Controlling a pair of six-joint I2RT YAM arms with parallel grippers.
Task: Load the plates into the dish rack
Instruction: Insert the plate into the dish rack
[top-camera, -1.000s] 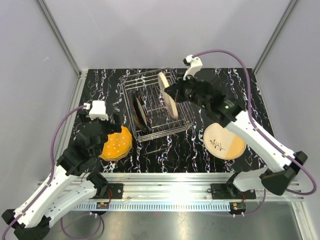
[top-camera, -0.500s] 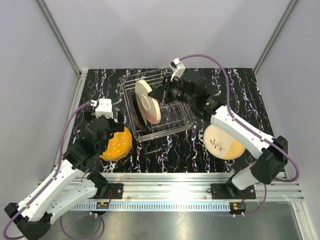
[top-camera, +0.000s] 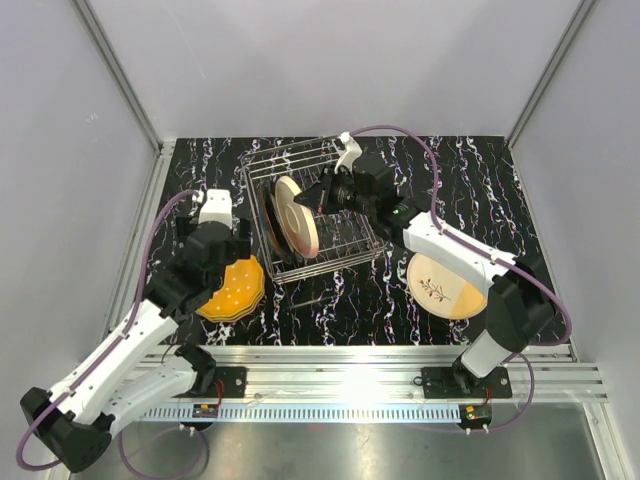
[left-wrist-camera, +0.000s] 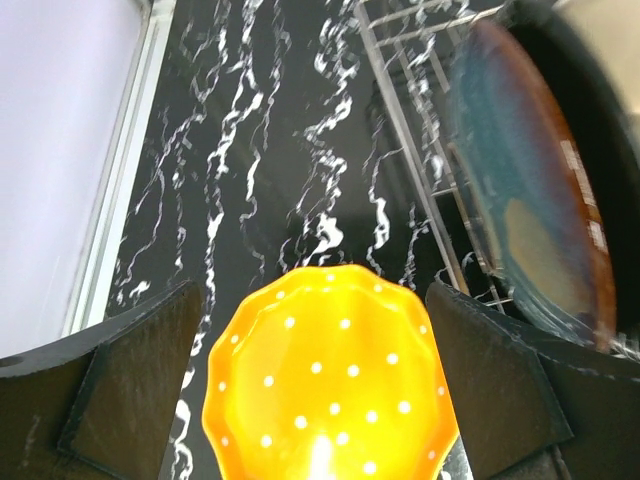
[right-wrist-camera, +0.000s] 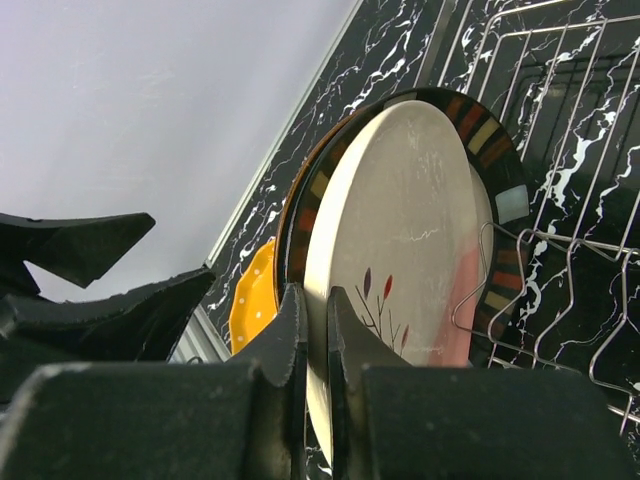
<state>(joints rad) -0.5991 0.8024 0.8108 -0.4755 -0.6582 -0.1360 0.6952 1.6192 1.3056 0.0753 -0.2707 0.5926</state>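
The dish rack (top-camera: 330, 262) stands mid-table, and a dark plate (top-camera: 271, 212) with a banded rim (right-wrist-camera: 497, 150) sits upright in its left slots. My right gripper (top-camera: 317, 203) (right-wrist-camera: 316, 335) is shut on the edge of a cream plate (top-camera: 296, 216) (right-wrist-camera: 410, 220). It holds that plate on edge inside the rack, right beside the dark plate. An orange dotted plate (top-camera: 232, 288) (left-wrist-camera: 330, 385) lies flat on the table left of the rack. My left gripper (top-camera: 224, 248) (left-wrist-camera: 315, 380) hovers over it, wide open, with a finger at each side.
Another cream plate (top-camera: 448, 283) with a leaf sprig lies flat on the table to the right of the rack. The rack's near wires (left-wrist-camera: 420, 190) run close to the right of the left gripper. White walls enclose the black marbled table (top-camera: 480, 170).
My right arm has swung the cream plate from the rack's right side down and left, next to the dark plate. My left arm has come down a little over the orange plate.
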